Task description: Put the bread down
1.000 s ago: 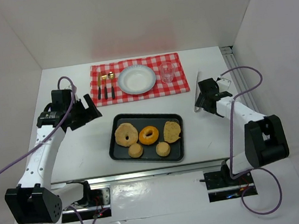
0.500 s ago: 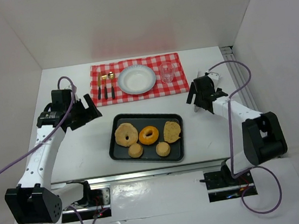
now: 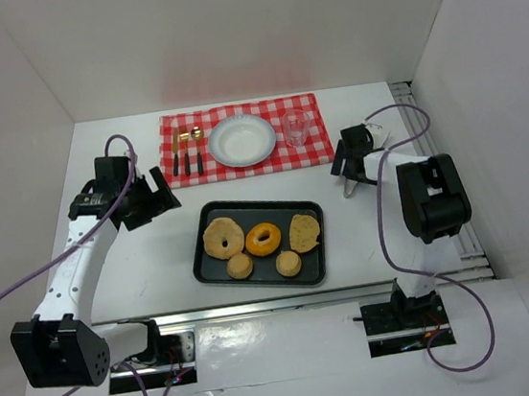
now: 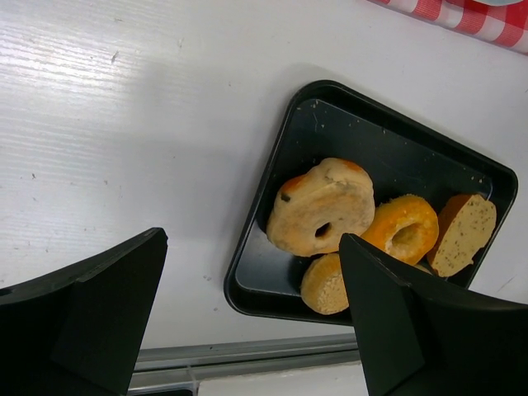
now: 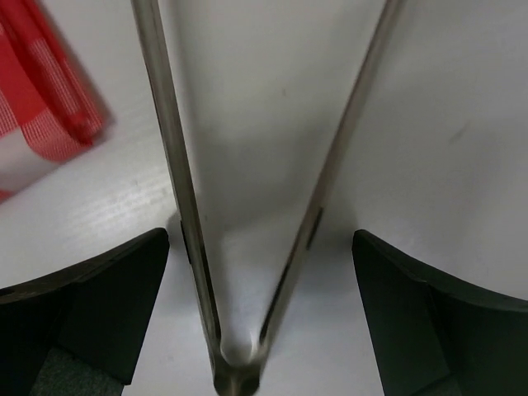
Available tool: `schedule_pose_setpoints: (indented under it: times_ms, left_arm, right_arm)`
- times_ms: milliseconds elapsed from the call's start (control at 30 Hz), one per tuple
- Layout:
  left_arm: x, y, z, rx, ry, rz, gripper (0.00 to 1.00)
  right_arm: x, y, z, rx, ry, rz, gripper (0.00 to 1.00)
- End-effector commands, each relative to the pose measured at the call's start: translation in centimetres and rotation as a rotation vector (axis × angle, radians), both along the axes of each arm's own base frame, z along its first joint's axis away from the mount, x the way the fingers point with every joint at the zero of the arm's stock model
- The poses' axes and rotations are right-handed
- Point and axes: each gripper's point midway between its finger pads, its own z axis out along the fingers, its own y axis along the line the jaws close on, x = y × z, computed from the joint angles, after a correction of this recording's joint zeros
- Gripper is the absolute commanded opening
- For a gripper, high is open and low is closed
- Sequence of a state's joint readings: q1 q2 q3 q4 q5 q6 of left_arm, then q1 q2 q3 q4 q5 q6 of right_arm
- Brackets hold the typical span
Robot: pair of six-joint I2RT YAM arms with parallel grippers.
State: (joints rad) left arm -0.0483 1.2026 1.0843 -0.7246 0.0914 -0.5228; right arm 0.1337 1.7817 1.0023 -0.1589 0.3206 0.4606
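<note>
Both right gripper [image 5: 260,247] jaws stand wide around tongs [image 5: 175,165].

Shiny smooth metal tongs [image 5: 177,206], matt black tray [image 4: 396,157], woven checked cloth [image 3: 235,112].

This is a robot test booth in a lab: plain white walls [image 3: 226,38] enclose a white table [image 3: 137,262], with loose purple cables [image 3: 382,241] and a staged checkered placemat [image 3: 317,153] on the far side.

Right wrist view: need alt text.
Shiny V-shaped metal tongs rest on the white table, hinge nearest the camera, between the open black fingers of the right claw, untouched. A red checked cloth corner shows upper left.
</note>
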Motion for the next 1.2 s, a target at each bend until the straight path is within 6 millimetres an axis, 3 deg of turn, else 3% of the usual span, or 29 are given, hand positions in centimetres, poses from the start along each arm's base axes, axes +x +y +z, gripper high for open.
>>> schedule_pose_setpoints:
  times_ms: [0,233,267,300,467,533,567,600,700,733,800,833,900,1033,1167]
  left_arm:
    - [1.3,0.5,1.5,0.02,-0.06,0.005,0.99]
    - [1.6,0.9,0.8,0.043,-0.032,0.022,0.99]
    - [1.5,0.9,1.0,0.043,-0.03,0.022,0.99]
    - [1.5,0.9,1.0,0.043,-0.03,0.022,0.99]
    - [1.5,0.8,1.0,0.036,-0.03,0.016,0.99]
    - [1.4,0.6,1.3,0.029,-0.039,0.011,0.99]
    - [1.2,0.6,0.9,0.029,-0.028,0.01,0.99]
    - [1.2,0.4,0.9,0.021,-0.028,0.004,0.99]
    - [1.2,0.3,1.0,0.014,-0.028,-0.002,0.99]
    - [1.1,0.3,1.3,0.013,-0.038,-0.002,0.99]
    - [1.0,0.3,1.6,0.013,-0.051,-0.002,0.99]
    - [0.9,0.5,2.1,0.022,-0.068,0.007,0.99]
    - [0.9,0.5,3.0,0.021,-0.097,0.007,0.99]
    - [1.3,0.4,4.2,0.013,-0.135,0.002,0.99]
    - [1.4,-0.3,4.3,-0.021,-0.13,-0.016,0.99]
  right_arm:
    - [4.6,-0.4,2.0,-0.033,-0.125,-0.003,0.98]
    - [7.4,-1.3,1.3,-0.039,-0.157,-0.044,0.79]
    - [7.3,-1.8,0.8,-0.036,-0.149,-0.06,0.74]
    - [7.6,-1.8,1.2,-0.035,-0.158,-0.061,0.64]
    - [7.8,-2.3,5.9,-0.046,-0.245,-0.084,0.32]
    - [7.3,-2.4,9.8,-0.042,-0.317,-0.081,0.23]
    - [6.9,-2.4,11.0,-0.04,-0.332,-0.081,0.23]
    - [6.3,-2.3,13.7,-0.033,-0.373,-0.063,0.23]
    - [4.0,-0.7,16.0,-0.001,-0.364,0.011,0.23]
    - [2.6,0.1,18.1,0.006,-0.396,0.05,0.23]
    - [0.4,2.6,19.2,0.041,-0.373,0.215,0.23]
    - [-1.3,4.4,20.6,0.077,-0.382,0.294,0.24]
    - [-4.8,6.0,19.8,0.109,-0.282,0.386,0.27]
    - [-12.4,11.6,18.7,0.263,-0.176,0.58,0.33]
    - [-19.1,14.4,18.6,0.41,-0.111,0.693,0.41]
